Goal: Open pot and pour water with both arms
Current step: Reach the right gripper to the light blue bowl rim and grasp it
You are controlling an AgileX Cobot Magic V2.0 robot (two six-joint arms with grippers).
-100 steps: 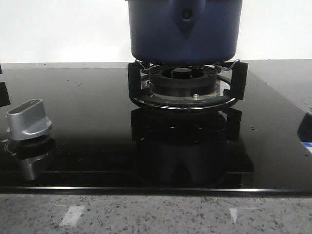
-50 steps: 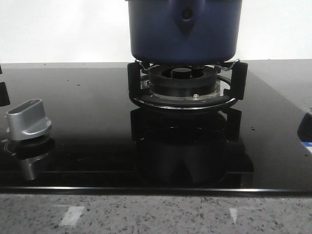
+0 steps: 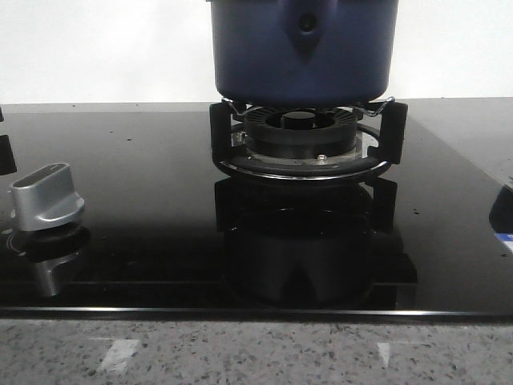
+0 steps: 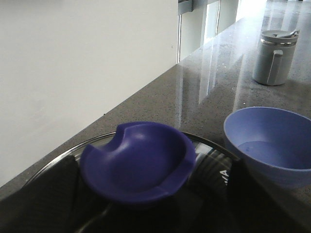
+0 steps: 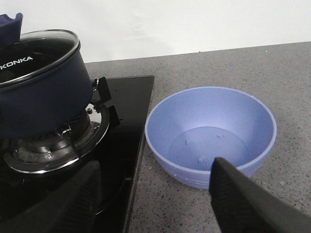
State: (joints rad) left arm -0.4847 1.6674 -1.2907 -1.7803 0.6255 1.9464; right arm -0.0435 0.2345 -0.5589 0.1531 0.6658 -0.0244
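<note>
Nearest the robot, on the left of the black glass stove top (image 3: 144, 200), sits a silver knob (image 3: 46, 197). Farther back, in the middle, is the black burner ring (image 3: 303, 148), and the pot (image 3: 303, 50) stands on its prongs. The pot is dark blue, and its handle mount points down toward the burner.

The glass lid (image 5: 36, 53) is on the pot (it has a shiny metal rim). So the pot is not open yet. That is the first job, and it is not done.

The left gripper (image 4: 146, 204) is right over the lid. Its two dark fingers (image 4: 53, 194) are spread wide, short of the blue lid knob (image 4: 138, 162) and not yet around it. They do not squeeze the knob yet.

To the right of the stove, on the grey counter (image 5: 233, 68), is a light blue bowl (image 5: 211, 133). A little water seems to lie in the bottom of it. The right gripper (image 5: 155, 199) hangs on the near side of the bowl, with its fingers spread wide and nothing between them.

Far off on the counter stands a grey jug (image 4: 274, 57).

I think the task is near its start. The lid must come off first, and then comes the pouring.
</note>
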